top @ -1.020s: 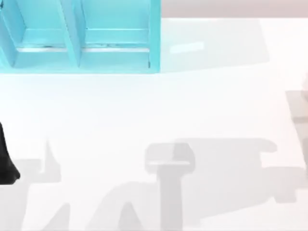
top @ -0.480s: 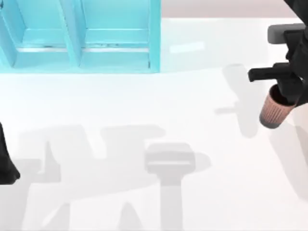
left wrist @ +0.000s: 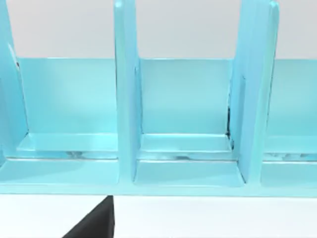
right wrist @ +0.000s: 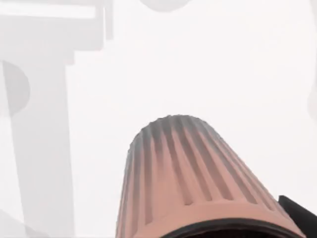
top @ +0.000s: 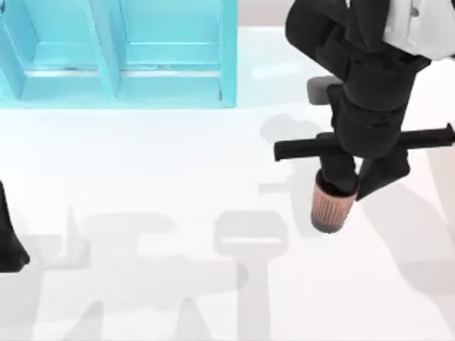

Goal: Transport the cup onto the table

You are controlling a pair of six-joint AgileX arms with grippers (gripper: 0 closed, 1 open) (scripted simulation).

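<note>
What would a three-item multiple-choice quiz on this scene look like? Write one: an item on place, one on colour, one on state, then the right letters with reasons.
1. Where is the cup in the top view?
A. Inside a shelf compartment
B. Over the table's right half, under the right claw
C. At the left edge beside the left arm

2. What colour is the shelf unit?
A. Turquoise
B. Red
C. Black

3. What is the right claw doing?
A. Hanging open with nothing in it
B. Resting parked off to the side
C. Gripping the cup at its rim end

Answers: 1 B, the cup hangs below the right claw above the white table. 2 A, the walls and floors of its compartments are turquoise. 3 C, the black fingers close on the cup's top, with its ribbed side pointing away in the right wrist view.
</note>
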